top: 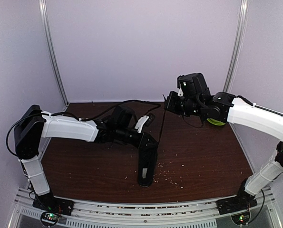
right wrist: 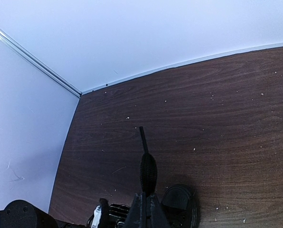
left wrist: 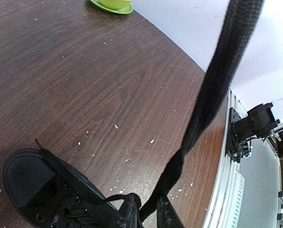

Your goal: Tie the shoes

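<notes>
On the dark wood tabletop (top: 208,156), centre and slightly near, sits the black sneaker (top: 147,166), between the two arms and partly under the left wrist.

Progress: early. No knot, no crossing and no bow are visible. The right end effector (top: 168,105) is pressed together on one lace (right wrist: 148,173), whose thin tip pokes out past the fingers. It is raised above and beyond the sneaker, so the strand runs up taut from the upper eyelets. The left wrist view shows a strand rising steeply from the eyelet area, probably the same one. A second lace end (left wrist: 39,144) lies slack across the rounded end of the sneaker, not held by anything visible. The left end effector (top: 147,137) hangs low over the far part of the sneaker. Its fingers are only slightly apart. By my read, picking up the second end, crossing, knotting, looping and tightening are all left.

Orientation: the sneaker is upright on its sole, with its long axis running near to far, roughly square to the near edge. The rounded end on the far side reads as the toe cap, since the crossed lacing starts right behind it. A pale sliver in the near half looks like insole, so the heel is likely toward the arm bases. Not certain.

A green bowl (left wrist: 113,4) sits well apart, on the far right.
</notes>
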